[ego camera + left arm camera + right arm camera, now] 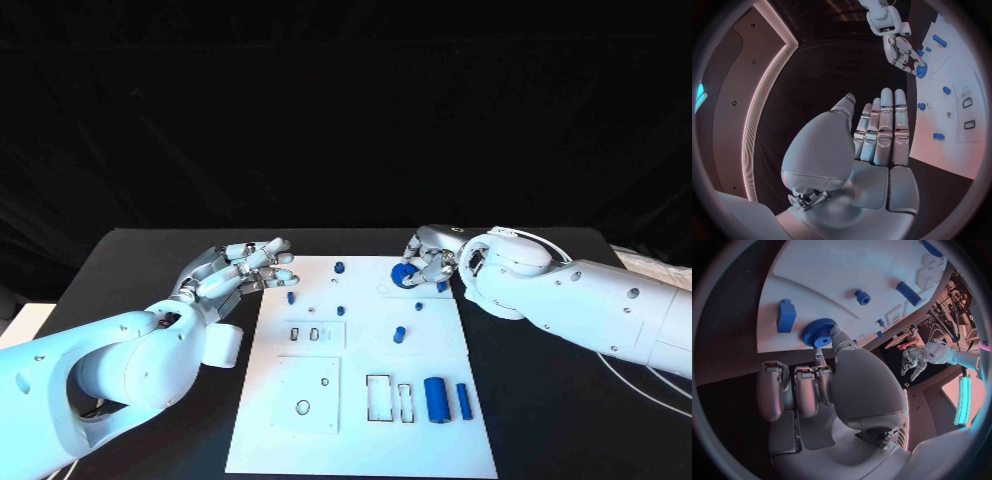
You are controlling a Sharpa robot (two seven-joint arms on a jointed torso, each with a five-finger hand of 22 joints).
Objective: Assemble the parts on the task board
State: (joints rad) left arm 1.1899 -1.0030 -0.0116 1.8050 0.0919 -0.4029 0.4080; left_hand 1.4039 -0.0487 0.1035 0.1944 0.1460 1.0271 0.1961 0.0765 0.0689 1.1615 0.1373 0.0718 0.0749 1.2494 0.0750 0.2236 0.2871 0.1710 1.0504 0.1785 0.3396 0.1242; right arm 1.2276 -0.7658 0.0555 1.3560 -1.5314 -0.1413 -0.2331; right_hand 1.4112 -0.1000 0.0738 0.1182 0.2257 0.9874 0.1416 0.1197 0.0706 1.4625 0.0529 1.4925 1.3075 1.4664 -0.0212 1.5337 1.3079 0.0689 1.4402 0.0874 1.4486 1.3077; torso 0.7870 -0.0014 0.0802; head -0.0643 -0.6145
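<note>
Pinching blue gear (pixel 405 275), R hand (pixel 433 262)

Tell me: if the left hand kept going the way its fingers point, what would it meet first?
Probably the board itself: the left hand points down across the task board from its far left corner. The right hand with its blue gear sits off to the side; depth is unclear.

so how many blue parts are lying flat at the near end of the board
2: a thick cylinder and a thinner one, side by side by the task board's near right corner. None looks hidden there.
</note>
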